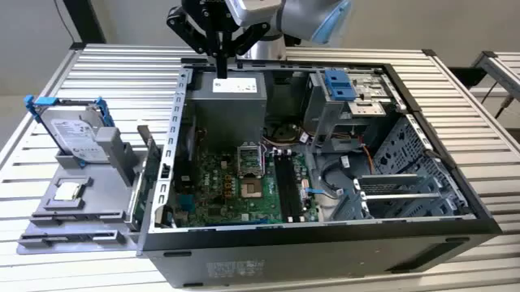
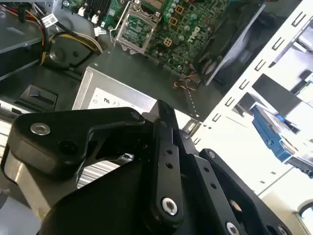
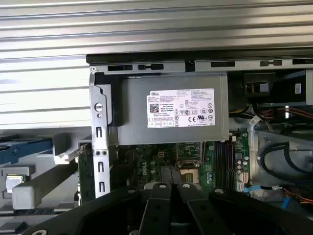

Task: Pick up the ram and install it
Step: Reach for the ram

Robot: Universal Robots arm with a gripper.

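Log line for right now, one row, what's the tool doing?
tool | over power supply, contact unclear | case open, motherboard exposed | hard drive outside case, exterior view's left

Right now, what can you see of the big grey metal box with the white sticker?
The big grey metal box is a rectangular block with flat, dull sheet-metal sides. A white printed sticker lies on its upward face. It sits flat in a corner of the open dark computer case, against the case's slotted metal wall, with the green circuit board next to it. Coloured wires bunch near one corner. The black end effector hangs over its sticker edge; whether they touch cannot be told.
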